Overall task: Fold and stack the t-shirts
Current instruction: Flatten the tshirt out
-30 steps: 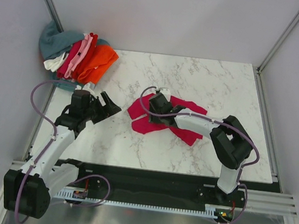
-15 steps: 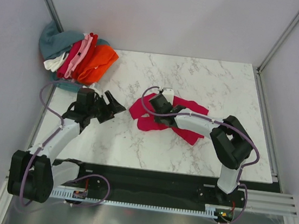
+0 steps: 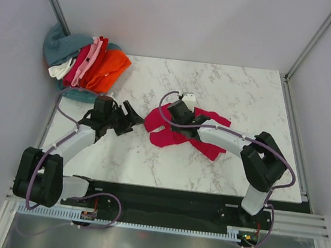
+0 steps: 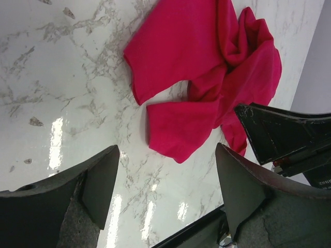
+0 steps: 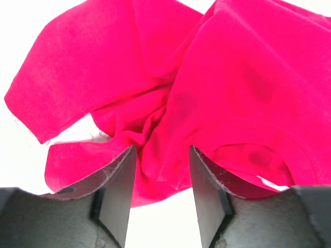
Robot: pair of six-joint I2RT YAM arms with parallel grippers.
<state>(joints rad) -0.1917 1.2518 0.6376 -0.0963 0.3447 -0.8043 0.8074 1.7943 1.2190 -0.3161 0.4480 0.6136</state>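
Note:
A crimson-magenta t-shirt (image 3: 179, 133) lies crumpled at the middle of the marble table. My right gripper (image 3: 180, 110) hovers over its far-left part, jaws open. In the right wrist view the right gripper (image 5: 162, 150) straddles a bunched fold of the shirt (image 5: 232, 93), and a bit of white label (image 5: 270, 181) shows. My left gripper (image 3: 131, 118) is open and empty over bare marble just left of the shirt. In the left wrist view the left gripper (image 4: 166, 155) faces the shirt (image 4: 201, 67), with the right arm (image 4: 289, 137) beyond.
A pile of other t-shirts (image 3: 91, 63), teal-grey, white, pink, red and orange, sits at the table's back left corner. Grey walls and metal frame posts (image 3: 311, 45) close in the table. A black rail (image 3: 163, 195) runs along the near edge.
My left gripper has reached right, closer to the shirt. My right gripper has shifted slightly toward the far side, and the shirt's left part has bunched and shifted with it.

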